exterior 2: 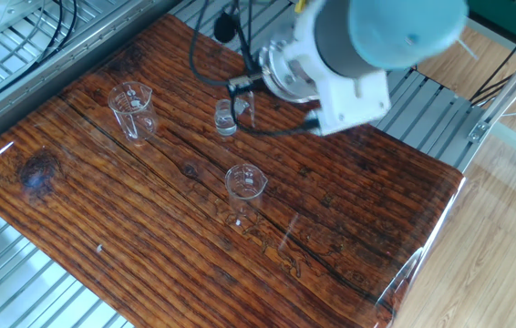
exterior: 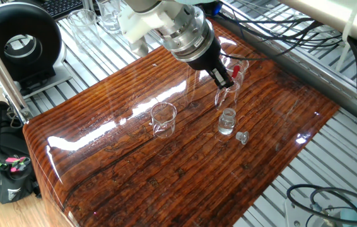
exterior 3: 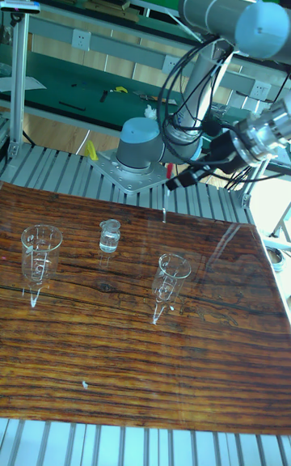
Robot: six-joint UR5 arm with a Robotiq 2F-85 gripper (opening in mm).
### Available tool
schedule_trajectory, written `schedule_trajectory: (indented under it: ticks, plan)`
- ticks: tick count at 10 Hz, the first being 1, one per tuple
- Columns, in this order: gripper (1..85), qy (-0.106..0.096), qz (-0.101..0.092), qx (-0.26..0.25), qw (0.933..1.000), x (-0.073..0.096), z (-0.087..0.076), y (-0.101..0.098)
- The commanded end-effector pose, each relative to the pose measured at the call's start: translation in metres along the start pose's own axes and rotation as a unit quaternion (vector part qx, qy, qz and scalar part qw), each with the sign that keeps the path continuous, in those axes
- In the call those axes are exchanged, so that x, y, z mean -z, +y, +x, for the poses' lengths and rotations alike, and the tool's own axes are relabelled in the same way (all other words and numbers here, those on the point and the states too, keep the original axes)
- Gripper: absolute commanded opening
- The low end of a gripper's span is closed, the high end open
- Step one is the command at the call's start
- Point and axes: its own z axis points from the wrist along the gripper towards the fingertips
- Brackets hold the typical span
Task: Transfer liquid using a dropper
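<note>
My gripper [exterior: 224,78] is shut on the dropper [exterior: 236,69], whose red bulb shows beside the dark fingers. In the tall fixed view the gripper [exterior 3: 172,185] holds the slim clear dropper [exterior 3: 164,209] hanging tip-down above the table, to the right of the small clear bottle [exterior 3: 109,236]. The bottle [exterior: 227,121] stands open, with its stopper [exterior: 242,137] lying next to it. One glass vessel [exterior 3: 171,273] stands in front of the dropper, another glass vessel [exterior 3: 38,248] at the left. The liquid in the bottle is clear.
The wooden tabletop [exterior: 166,176] is glossy with reflections. The arm's base [exterior 3: 137,150] sits behind the table's far edge. Cables [exterior: 273,31] lie on the metal frame, and a black round device [exterior: 17,44] and spare glassware [exterior: 96,19] sit off the table.
</note>
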Motion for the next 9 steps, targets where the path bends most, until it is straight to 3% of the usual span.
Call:
schedule_trajectory:
  ticks: [1, 4, 7, 9]
  plan:
    - [2.0, -0.012, -0.001, -0.011, 0.9999, 0.009, -0.023, 0.0]
    - [2.0, -0.037, -0.002, -0.018, 0.9991, 0.007, -0.047, -0.009]
    - [2.0, -0.029, 0.02, -0.028, 0.999, 0.006, -0.047, -0.023]
    - [2.0, -0.042, 0.022, -0.033, 0.9983, 0.003, -0.06, -0.032]
